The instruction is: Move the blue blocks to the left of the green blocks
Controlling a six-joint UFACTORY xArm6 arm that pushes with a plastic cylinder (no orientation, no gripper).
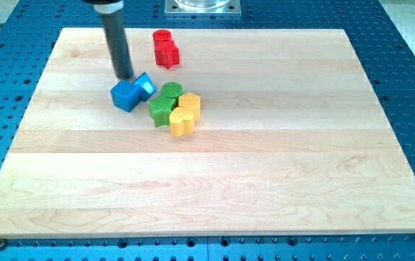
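Note:
My tip (124,76) rests on the board just above the blue blocks, touching or nearly touching them. A blue cube (125,95) lies left of a smaller blue block (146,85), the two pressed together. Right of them are two green blocks: a round green cylinder (170,90) and a ribbed green block (162,110) below it. The smaller blue block nearly touches the green cylinder.
Two yellow blocks (184,116) sit against the green ones on their right. Two red blocks (165,50) lie near the view's top, right of the rod. The wooden board (265,174) lies on a blue perforated table.

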